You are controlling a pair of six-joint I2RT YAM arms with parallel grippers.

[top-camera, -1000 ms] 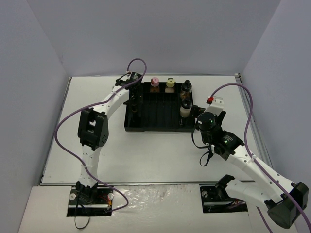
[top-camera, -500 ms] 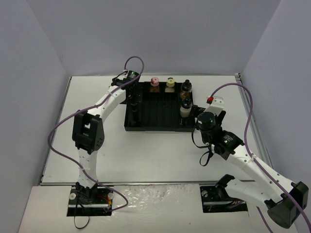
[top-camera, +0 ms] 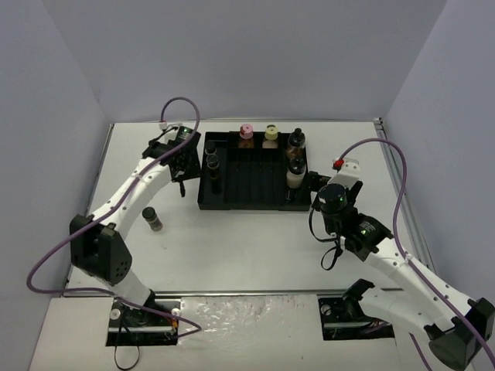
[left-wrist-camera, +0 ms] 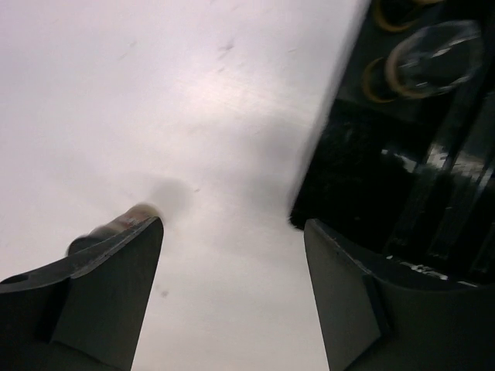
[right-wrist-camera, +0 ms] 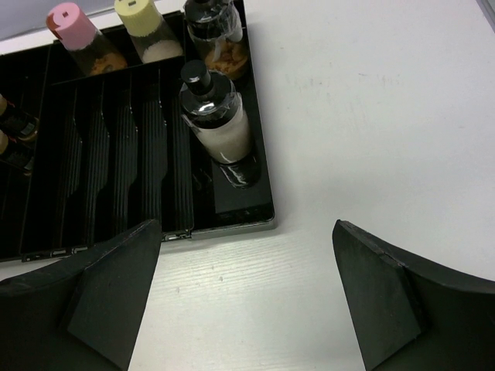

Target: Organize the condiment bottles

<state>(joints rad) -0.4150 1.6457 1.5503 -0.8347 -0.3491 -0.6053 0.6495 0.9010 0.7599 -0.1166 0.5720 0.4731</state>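
The condiment bottles stand in the black ribbed tray (top-camera: 251, 193). A pink-capped one (top-camera: 247, 132) and a yellow-capped one (top-camera: 271, 133) are at the back, beside a black-capped one (top-camera: 296, 141). A pale-filled bottle (top-camera: 295, 171) is in front of it. Two dark bottles (top-camera: 212, 154) fill the left column. Another dark bottle (top-camera: 152, 219) stands on the table. My left gripper (top-camera: 182, 179) hangs open and empty just left of the tray (left-wrist-camera: 387, 178). My right gripper (right-wrist-camera: 246, 224) is open over the table at the tray's near right corner, short of the pale-filled bottle (right-wrist-camera: 215, 116).
White walls close in the table on three sides. Purple cables loop over both arms. Blurred bottle tops (left-wrist-camera: 433, 58) show at the upper right of the left wrist view. The tray's middle slots (right-wrist-camera: 116, 154) hold nothing.
My left gripper has let go, opened and swung out of the tray's left column to the table on its left. The right arm has barely shifted.
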